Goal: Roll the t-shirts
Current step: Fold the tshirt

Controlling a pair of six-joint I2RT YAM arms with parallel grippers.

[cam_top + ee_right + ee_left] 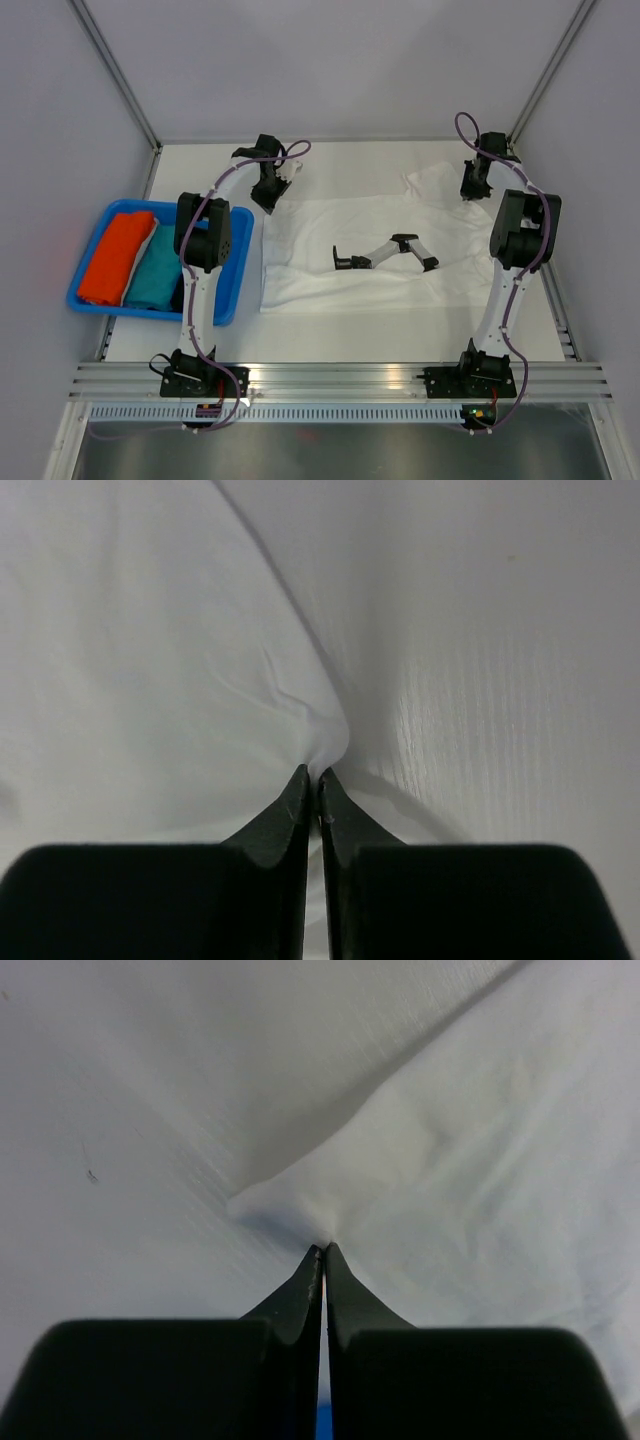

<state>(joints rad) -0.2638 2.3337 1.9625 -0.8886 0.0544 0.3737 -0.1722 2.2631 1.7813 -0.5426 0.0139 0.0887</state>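
Note:
The white t-shirt (330,285) lies spread flat on the table, its black-and-grey print (385,252) facing up. At the shirt's far left corner my left gripper (268,203) is shut on a pinch of the white cloth (450,1160), which puckers at the fingertips (325,1248). My right gripper (472,190) grips the far right corner, where the sleeve bunches. Its tips (312,772) are shut on a fold of the white fabric (150,680). An orange t-shirt (115,255) and a teal t-shirt (155,272) lie folded side by side in the tray.
The blue plastic tray (228,300) sits at the left edge of the table, beside the left arm's upright link (200,290). Grey walls and metal frame posts close in the back and sides. The table's near edge carries the rail with both arm bases.

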